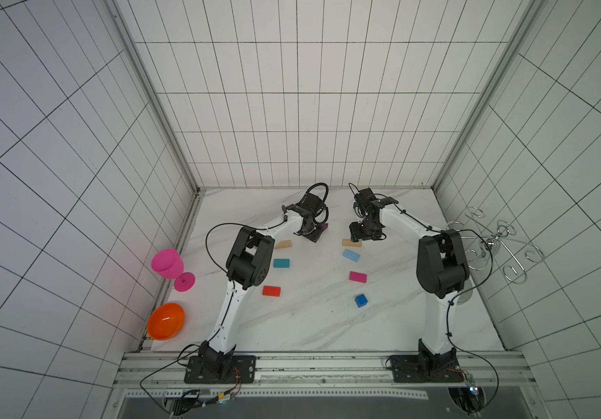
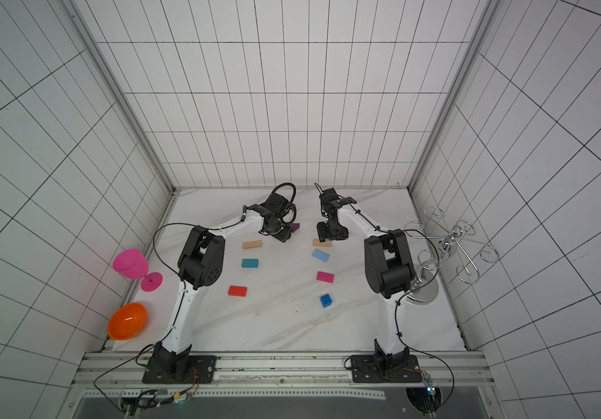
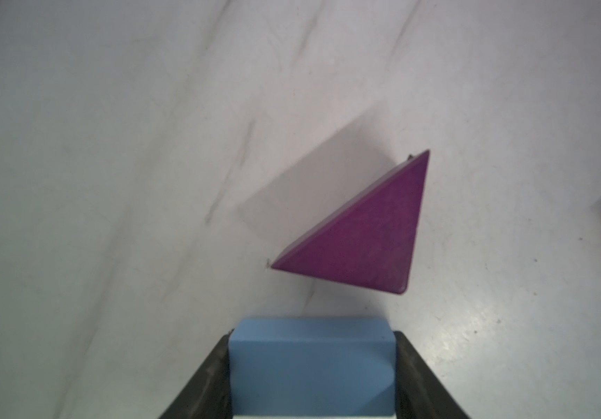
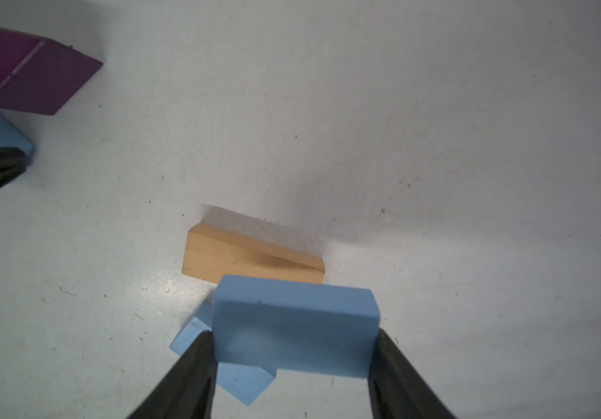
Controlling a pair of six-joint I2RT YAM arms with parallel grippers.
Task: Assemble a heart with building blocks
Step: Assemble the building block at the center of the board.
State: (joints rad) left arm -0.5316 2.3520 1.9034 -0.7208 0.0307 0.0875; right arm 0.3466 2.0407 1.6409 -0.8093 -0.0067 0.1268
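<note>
While left fingers [image 3: 203,384] pinch light-blue block [image 3: 310,366], purple triangle [image 3: 360,239] beyond.

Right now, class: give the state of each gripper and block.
left gripper, shut on light blue block
right gripper, shut on second light blue block
third light blue block, loose
purple triangle, loose
left tan block, loose
right tan block, loose
teal block, loose
red block, loose
magenta block, loose
blue cube, loose

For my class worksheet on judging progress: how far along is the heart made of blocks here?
Done: no heart outline yet; eight blocks lie apart, purple triangle at the back, blue cube at the front. In hand: the left gripper clamps a light blue block, the right gripper a second light blue block. Left: likely placing both near the triangle and building the outline.
</note>
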